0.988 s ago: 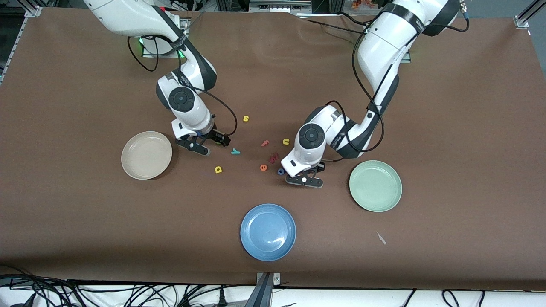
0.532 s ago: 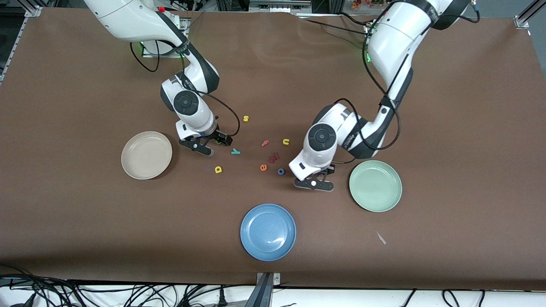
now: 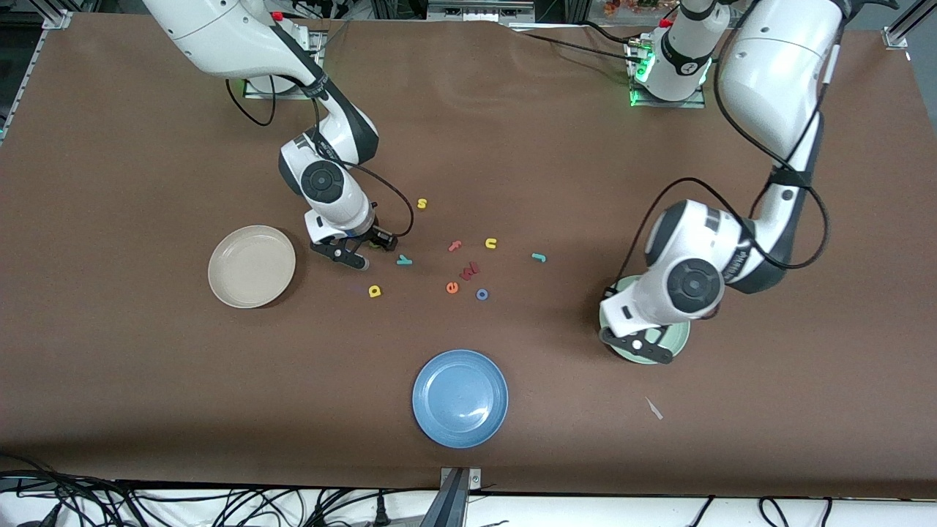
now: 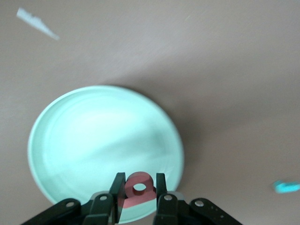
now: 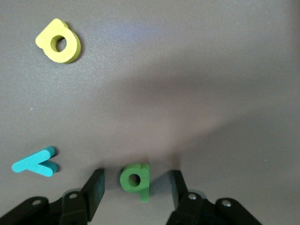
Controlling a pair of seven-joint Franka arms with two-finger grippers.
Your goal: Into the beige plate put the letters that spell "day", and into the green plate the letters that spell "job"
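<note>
Now green "d" (image 5: 136, 181) between spread right gripper (image 5: 136, 190); left gripper (image 4: 137, 190) pinching "b" (image 4: 137, 188).

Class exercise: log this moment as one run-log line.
left gripper: holds salmon-red b over green plate | right gripper: open around green d on table

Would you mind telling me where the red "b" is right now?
The red "b" is pinched in the left end effector, up in the air over the green plate at the left arm's end of the table.
</note>
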